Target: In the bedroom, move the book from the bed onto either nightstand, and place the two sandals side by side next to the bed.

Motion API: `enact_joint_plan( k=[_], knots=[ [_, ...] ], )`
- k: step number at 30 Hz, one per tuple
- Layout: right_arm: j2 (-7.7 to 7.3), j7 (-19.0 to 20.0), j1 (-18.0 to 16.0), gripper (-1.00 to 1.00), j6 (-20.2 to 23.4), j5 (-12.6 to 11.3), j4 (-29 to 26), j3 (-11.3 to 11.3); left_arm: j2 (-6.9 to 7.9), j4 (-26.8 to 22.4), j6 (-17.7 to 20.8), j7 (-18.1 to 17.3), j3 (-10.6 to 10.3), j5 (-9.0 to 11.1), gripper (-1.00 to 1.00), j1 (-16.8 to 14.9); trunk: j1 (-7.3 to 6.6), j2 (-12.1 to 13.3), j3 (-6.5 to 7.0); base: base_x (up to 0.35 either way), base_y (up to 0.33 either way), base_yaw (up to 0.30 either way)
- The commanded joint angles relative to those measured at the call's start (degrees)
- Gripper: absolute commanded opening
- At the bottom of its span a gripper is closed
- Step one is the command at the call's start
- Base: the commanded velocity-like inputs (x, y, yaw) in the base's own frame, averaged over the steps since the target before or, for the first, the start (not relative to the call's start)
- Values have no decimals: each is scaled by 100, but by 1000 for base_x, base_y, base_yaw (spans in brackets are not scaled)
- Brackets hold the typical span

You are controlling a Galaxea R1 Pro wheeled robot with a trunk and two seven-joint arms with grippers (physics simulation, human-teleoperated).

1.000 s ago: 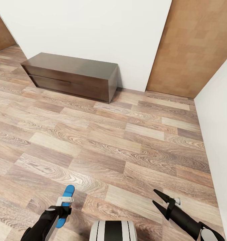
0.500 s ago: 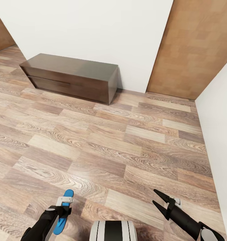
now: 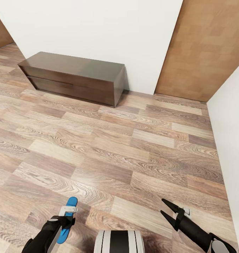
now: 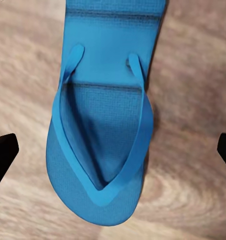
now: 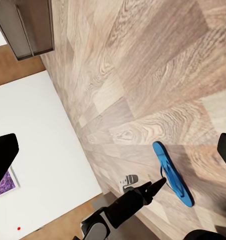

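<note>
Blue sandal flat on plank floor, directly under left gripper, long axis near-to-far, jaws spread wide, grasping nothing; right gripper likewise spread, farther off.

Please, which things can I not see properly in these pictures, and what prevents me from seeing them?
1. Whether the left claw grips the sandal: head view, the claw's own body covers the contact.
2. Sandal's heel: left wrist view, cut off by the picture's edge.
3. Cabinet: right wrist view, mostly cut off by the edge.
4. Painting: right wrist view, a purple corner shows; the edge cuts off the rest.
</note>
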Motion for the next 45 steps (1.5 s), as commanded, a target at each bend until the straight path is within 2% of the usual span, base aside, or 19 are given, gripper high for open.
enact_joint_plan(
  k=[1,4,8,12,19,25,31,45],
  knots=[
    [0,6,-2,100,33,-12,1,-6,-3,-10,17,-11,8,-58,100,0,-1,-1,-3,0,0,0],
    [0,5,-2,100,33,-12,0,-6,-3,-8,-192,-13,11,-58,100,-1,-1,-1,-3,0,0,0],
    [0,8,-2,100,33,-12,0,-6,-3,27,-668,-8,16,-58,100,3,-1,-1,-3,0,0,0],
    [0,5,-2,100,33,-12,1,-6,-3,39,-800,-6,18,-58,100,4,-1,-1,-3,0,0,0],
    [0,6,-5,100,33,-12,1,-6,-1,43,-846,17,25,-55,100,1,-1,-1,-3,0,0,0],
    [0,5,-4,100,33,-12,0,-6,-2,45,-848,204,18,-50,100,3,15,-9,-136,0,0,0],
    [0,5,-2,100,33,-12,1,-6,-3,43,-846,238,12,-48,100,4,30,-17,-269,0,0,0],
    [0,11,-2,100,33,-12,-2,-9,-3,43,-840,245,8,-49,100,1,30,-17,-269,0,0,0]
  ],
)
